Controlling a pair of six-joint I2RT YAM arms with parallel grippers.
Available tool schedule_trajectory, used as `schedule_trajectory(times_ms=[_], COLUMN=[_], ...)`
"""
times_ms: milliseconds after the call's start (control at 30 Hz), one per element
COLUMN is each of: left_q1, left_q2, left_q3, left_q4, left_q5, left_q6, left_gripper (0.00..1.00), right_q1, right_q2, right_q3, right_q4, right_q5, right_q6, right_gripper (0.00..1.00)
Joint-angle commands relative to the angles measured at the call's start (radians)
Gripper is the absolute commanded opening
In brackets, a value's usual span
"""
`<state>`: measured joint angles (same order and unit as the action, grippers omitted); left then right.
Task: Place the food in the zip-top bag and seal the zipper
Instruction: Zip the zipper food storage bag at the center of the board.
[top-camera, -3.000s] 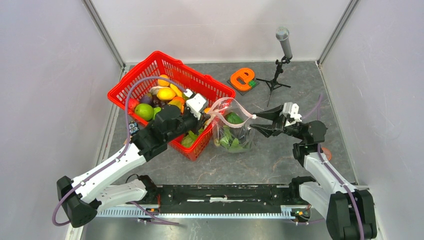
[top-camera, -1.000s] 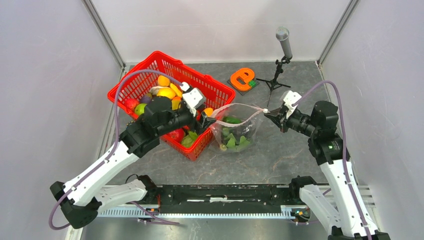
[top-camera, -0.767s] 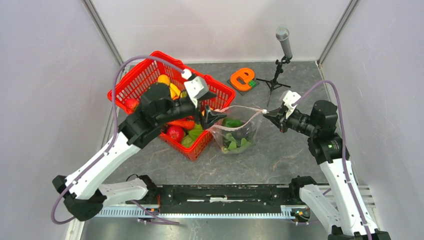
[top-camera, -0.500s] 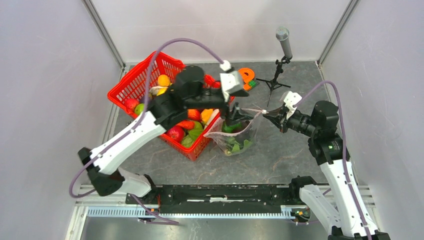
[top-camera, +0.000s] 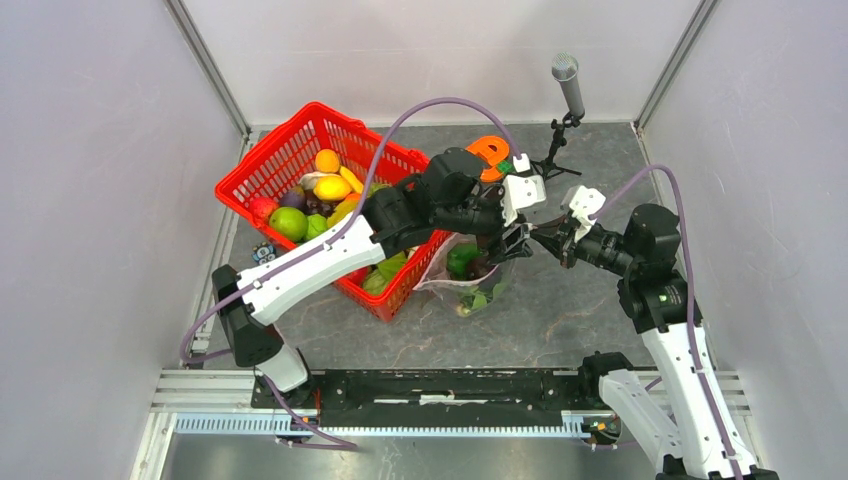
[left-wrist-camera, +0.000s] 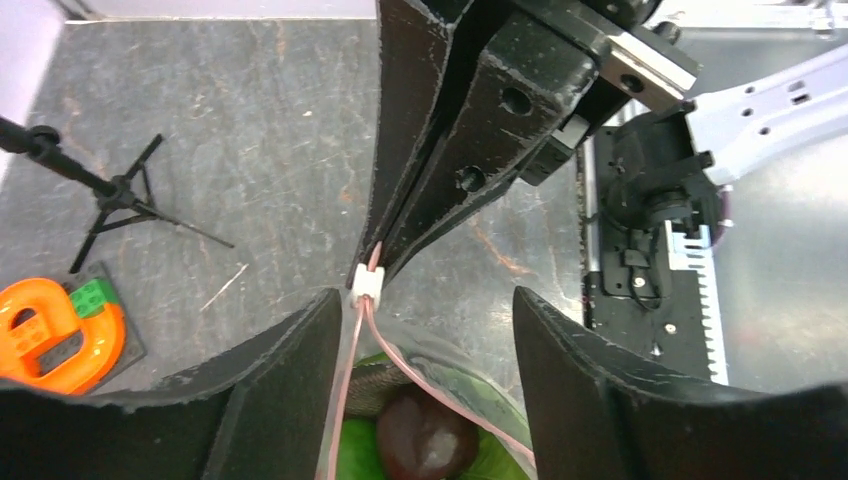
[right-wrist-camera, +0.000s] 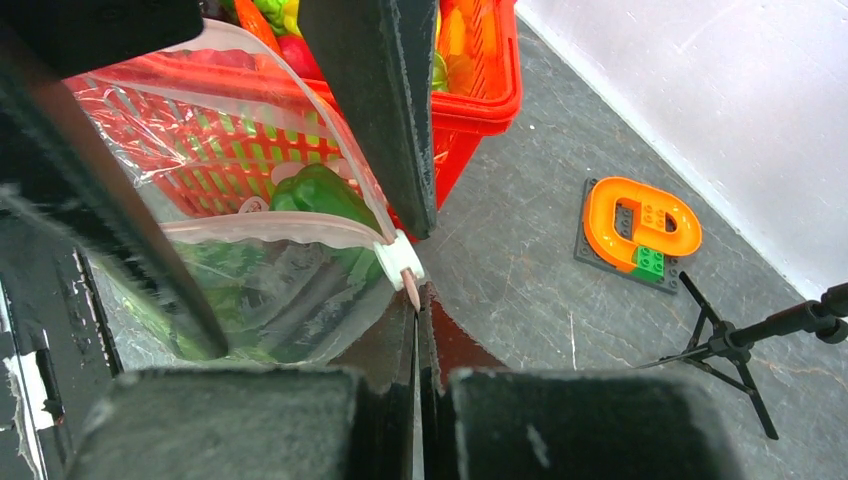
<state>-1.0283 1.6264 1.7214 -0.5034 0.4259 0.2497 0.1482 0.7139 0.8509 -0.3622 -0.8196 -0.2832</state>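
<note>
1. Part of the filling is done. Green toy produce and a dark round piece lie inside the zip-top bag. The bag stands on the worktop, just beside the red mesh basket. More toy fruit sits in the basket, and I cannot tell whether it must follow.
2. Sealing is not done. Below the white slider the 2 strips of the zipper part, so the mouth is open.
3. The right end effector is clamped tight on the zipper's end, right at the slider.
4. The left end effector gapes wide, 1 finger on either side of the strip, and holds nothing.
5. Compared with 1 second ago, the left arm has swung from the bag's basket-side end across to the slider end. The right grip is unchanged.
</note>
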Motion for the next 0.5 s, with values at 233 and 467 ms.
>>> schedule_trajectory(times_ms=[233,467], left_q1=[-0.045,-0.044], left_q2=[0.003,0.016], left_q3=[0.011,0.01], left_q4=[0.061,0.059], left_q5=[-0.217,-0.194], left_q6=[0.091,0.114], left_gripper=[0.39,0.34], right_q1=[-0.002,-0.001], right_q2=[-0.014,-0.02], right_q3=[0.01,0.004], right_q4=[0.033,0.031], right_q5=[-0.021,-0.029], right_q6=[-0.003,-0.012], right_gripper=[0.0,0.0])
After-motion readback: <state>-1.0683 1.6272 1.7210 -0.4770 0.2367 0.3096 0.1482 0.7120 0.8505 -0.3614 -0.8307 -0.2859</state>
